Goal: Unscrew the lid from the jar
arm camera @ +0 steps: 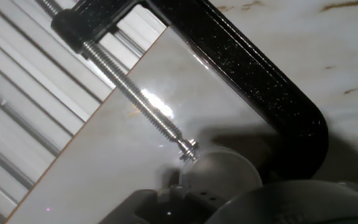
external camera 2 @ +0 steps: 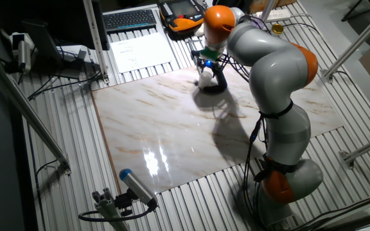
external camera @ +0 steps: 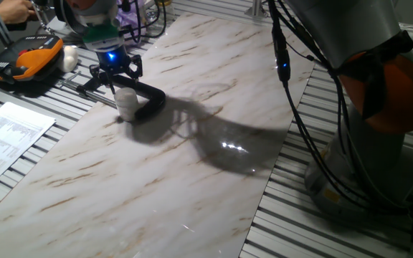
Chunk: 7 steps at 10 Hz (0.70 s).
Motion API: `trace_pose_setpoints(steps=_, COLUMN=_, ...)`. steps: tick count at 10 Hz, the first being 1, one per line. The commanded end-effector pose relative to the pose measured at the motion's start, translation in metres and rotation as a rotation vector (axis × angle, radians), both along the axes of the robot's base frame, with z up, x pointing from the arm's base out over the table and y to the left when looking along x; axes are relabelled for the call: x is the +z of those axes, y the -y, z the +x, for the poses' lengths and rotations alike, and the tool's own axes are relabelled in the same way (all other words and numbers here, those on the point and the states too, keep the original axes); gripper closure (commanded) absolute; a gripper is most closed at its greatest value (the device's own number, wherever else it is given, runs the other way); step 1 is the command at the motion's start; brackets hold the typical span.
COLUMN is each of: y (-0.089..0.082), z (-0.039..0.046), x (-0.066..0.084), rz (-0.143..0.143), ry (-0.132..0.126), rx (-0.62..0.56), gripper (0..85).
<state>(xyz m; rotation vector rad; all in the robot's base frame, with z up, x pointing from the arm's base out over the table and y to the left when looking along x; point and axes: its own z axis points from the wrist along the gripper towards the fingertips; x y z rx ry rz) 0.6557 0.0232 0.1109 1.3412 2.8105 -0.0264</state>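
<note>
The jar [external camera: 127, 105] is a short whitish cylinder standing on the marble, held in a black C-clamp [external camera: 151, 101]. The lid [arm camera: 219, 172] shows in the hand view as a pale round cap on top of the jar, with the clamp screw's tip [arm camera: 188, 149] touching its side. My gripper [external camera: 115, 84] hangs directly over the jar with its black fingers angled down to the lid's level. Dark parts of the hand fill the bottom edge of the hand view on both sides of the lid. Whether the fingertips press on the lid is hidden. The other fixed view shows the jar [external camera 2: 205, 78] under the hand.
The marble slab [external camera: 156, 179] lies on a slotted aluminium table. An orange-and-black pendant [external camera: 24, 61] and a white lump [external camera: 69, 57] sit beyond the slab's left corner. A printed sheet [external camera: 9, 132] lies off the left edge. The robot's base [external camera: 378, 107] stands at the right.
</note>
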Motion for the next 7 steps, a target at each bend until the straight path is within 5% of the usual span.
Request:
trace_pose_setpoints(steps=1, y=0.0, z=-0.0005, x=-0.0004, rz=0.005, ry=0.005, rx=-1.174, gripper=17.0)
trace_pose_setpoints(steps=7, y=0.0004, z=-0.0036, x=-0.0047, rz=0.044, ry=0.029, rx=-1.164, gripper=17.0)
